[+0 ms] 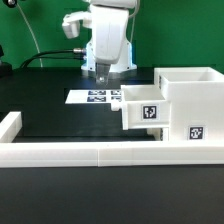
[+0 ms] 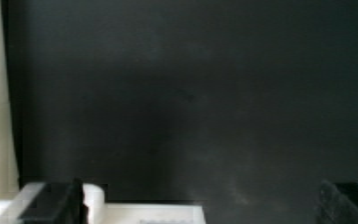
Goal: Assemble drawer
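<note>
Here: one housing, two trays in it; hand spread, empty, above marker board.

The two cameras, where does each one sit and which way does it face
Exterior view: off the arm, raised above the table, facing over the white border rail toward the drawer, marker board and the arm's hand.
Wrist view: on the wrist, looking down at the black table; two dark fingertips show, spread apart.
Shared: the table, the hand and probably the marker board's edge.
</note>
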